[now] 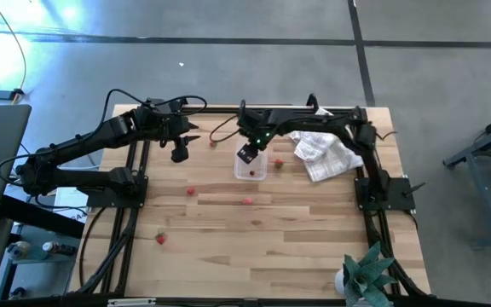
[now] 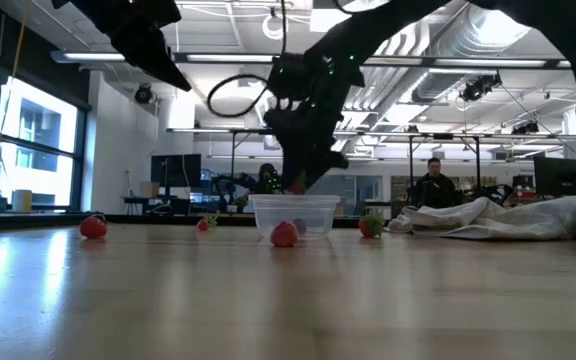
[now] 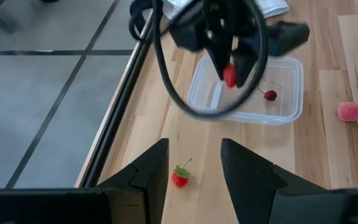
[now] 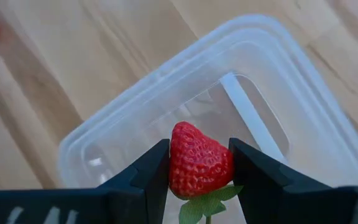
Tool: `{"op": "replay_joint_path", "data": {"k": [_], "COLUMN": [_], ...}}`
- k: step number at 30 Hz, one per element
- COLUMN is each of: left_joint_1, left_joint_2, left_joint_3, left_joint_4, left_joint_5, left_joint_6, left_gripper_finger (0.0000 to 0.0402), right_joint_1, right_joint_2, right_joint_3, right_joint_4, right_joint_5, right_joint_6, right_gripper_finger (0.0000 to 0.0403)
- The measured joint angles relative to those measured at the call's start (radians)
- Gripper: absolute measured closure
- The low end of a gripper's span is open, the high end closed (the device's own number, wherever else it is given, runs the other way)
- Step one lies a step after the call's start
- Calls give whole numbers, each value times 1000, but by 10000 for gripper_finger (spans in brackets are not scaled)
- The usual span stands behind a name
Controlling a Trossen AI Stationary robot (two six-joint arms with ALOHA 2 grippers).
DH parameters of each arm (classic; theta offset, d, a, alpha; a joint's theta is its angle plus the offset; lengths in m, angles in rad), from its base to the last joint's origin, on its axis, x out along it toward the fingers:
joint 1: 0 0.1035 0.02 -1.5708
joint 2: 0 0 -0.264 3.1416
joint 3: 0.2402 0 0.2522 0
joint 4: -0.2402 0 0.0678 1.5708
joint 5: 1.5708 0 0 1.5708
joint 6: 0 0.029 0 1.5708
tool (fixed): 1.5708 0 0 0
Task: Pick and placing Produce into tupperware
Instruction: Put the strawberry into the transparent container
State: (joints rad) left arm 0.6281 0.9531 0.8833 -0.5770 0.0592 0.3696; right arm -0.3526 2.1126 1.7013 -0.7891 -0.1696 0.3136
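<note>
Two robot arms (image 1: 101, 141), one clear tub (image 1: 251, 176), one white cloth (image 1: 326, 153), one plant (image 1: 366, 273), six strawberries (image 1: 191, 191), one dark cherry (image 3: 270, 94).

We are 2 dark, near-black arms built of chunky jointed segments, mounted on black frame rails. Loose black cables loop off our upper links, and a small green light glows on the right arm (image 1: 267, 136). Each gripper ends in 2 flat, angular black fingers (image 4: 145, 177) with matte faces and bevelled edges.
</note>
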Motion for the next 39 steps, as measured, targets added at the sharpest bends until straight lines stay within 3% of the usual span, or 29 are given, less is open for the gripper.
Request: {"op": "replay_joint_path", "data": {"k": [10,31,39], "left_joint_1": [0,0,0], "left_joint_2": [0,0,0], "left_joint_3": [0,0,0], "left_joint_4": [0,0,0], "left_joint_5": [0,0,0], "left_joint_6": [0,0,0], "left_gripper_finger": [266,266,266], "right_joint_1": [8,8,8], "right_joint_2": [116,119,119], "right_joint_3": [20,22,22], "right_joint_4": [3,22,31], "right_joint_5": [13,63,63], "right_joint_6": [-26,-27,-27], "right_gripper_finger": [258,258,229]}}
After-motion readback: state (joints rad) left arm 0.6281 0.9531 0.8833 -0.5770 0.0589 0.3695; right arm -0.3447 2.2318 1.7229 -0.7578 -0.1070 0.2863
